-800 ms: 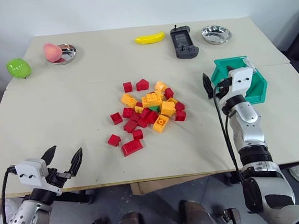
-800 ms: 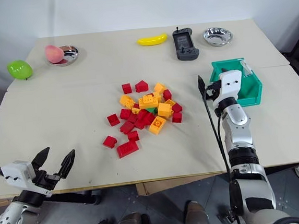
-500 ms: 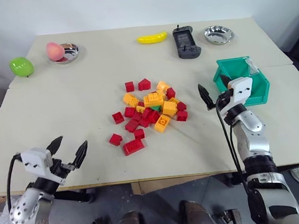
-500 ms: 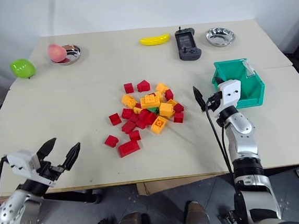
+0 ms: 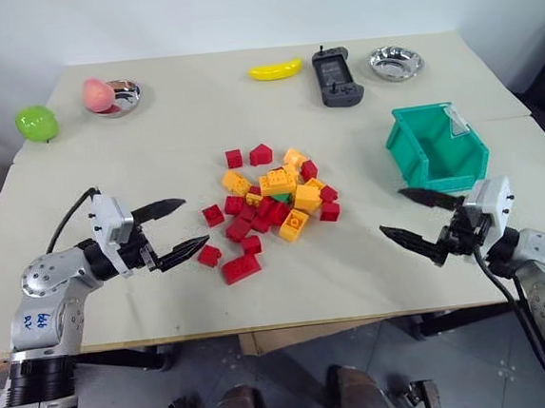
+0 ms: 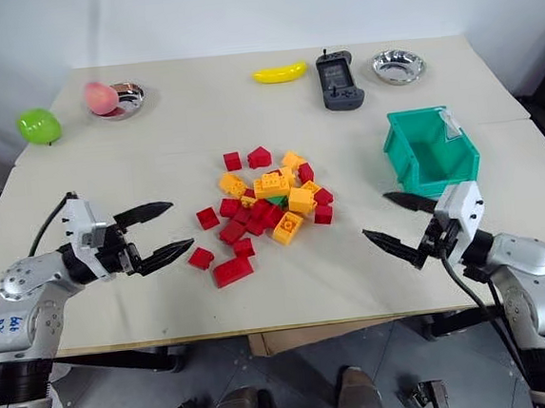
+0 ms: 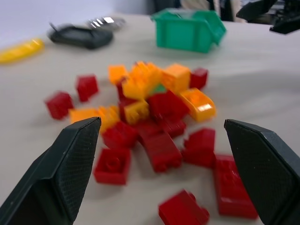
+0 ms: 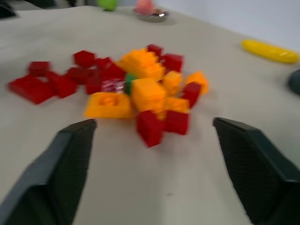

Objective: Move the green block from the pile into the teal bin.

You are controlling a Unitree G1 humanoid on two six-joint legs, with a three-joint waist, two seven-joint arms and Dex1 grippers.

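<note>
We see a pale beige table (image 5: 153, 148) with a seam across it. At centre lies the pile (image 5: 273, 204) of red and orange-yellow bricks, with the green block (image 5: 281, 197) barely visible among them and several red bricks strewn toward the lower left. At right stands the teal bin (image 5: 436, 147). Along the upper edge — left to right — sit a lime-green apple (image 5: 34, 123), a pink object in a steel bowl (image 5: 122, 97), a yellow banana (image 5: 274, 69), a dark handheld controller (image 5: 335, 71) and a second steel bowl (image 5: 395, 62).

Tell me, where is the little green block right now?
In the left eye view the green block sits near the middle of the pile, mostly buried between orange-yellow and red bricks, left of the teal bin.
</note>
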